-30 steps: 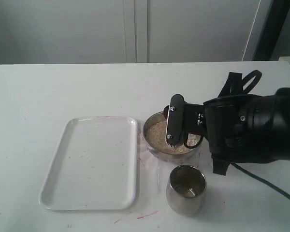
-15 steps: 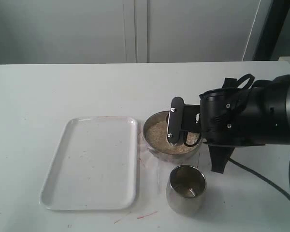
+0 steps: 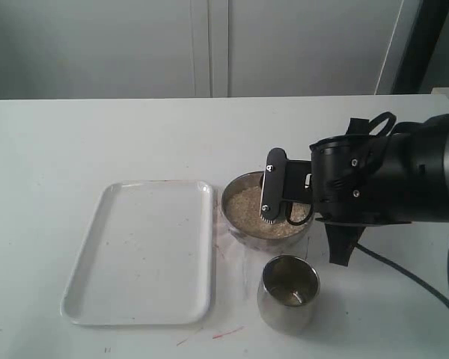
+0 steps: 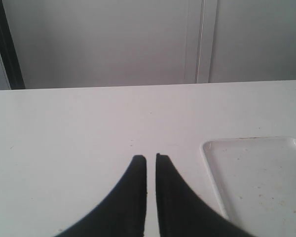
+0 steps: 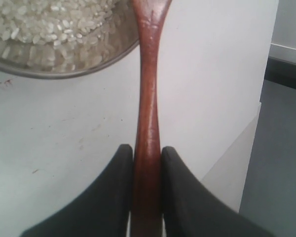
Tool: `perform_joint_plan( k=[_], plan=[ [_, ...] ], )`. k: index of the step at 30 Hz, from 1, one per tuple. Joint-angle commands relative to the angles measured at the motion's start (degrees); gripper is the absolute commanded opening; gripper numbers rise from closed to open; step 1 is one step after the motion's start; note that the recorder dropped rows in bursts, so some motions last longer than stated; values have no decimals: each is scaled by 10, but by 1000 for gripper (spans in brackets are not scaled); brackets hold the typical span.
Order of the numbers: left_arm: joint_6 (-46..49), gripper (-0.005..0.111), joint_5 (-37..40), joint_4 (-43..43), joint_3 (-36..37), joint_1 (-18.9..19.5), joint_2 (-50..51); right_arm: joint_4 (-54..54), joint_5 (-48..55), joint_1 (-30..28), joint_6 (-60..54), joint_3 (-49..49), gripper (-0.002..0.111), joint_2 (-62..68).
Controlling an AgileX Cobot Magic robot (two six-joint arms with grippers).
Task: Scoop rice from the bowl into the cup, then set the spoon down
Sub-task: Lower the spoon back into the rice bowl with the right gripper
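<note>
White tabletop (image 3: pixel 97 134), pale wall behind. Right gripper (image 5: pixel 147 150) is clamped on the handle of the dark reddish-brown wooden spoon (image 5: pixel 148 89). The handle's axis runs straight from the gripper over the rim of the wide shiny steel bowl (image 3: pixel 227 213), centre-right of the exterior frame, with off-white rice (image 3: pixel 245 203) inside. Spoon head cropped, load unclear. Small steel cup (image 3: pixel 287 310) sits just below the bowl, right arm nearer. Left gripper (image 4: pixel 151 159) nearly closed, empty.
</note>
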Motion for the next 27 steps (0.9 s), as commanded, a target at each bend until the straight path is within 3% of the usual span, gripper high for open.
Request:
perform_joint_plan(
  k=[1,27],
  plan=[
    [-2,14,-3,-2,-4,-1,-1,-8,4,-3,-3,-3,0,-1],
    [-2,14,-3,-2,-4,-1,-1,9,-21,-22,9,-3,0,6]
  ],
)
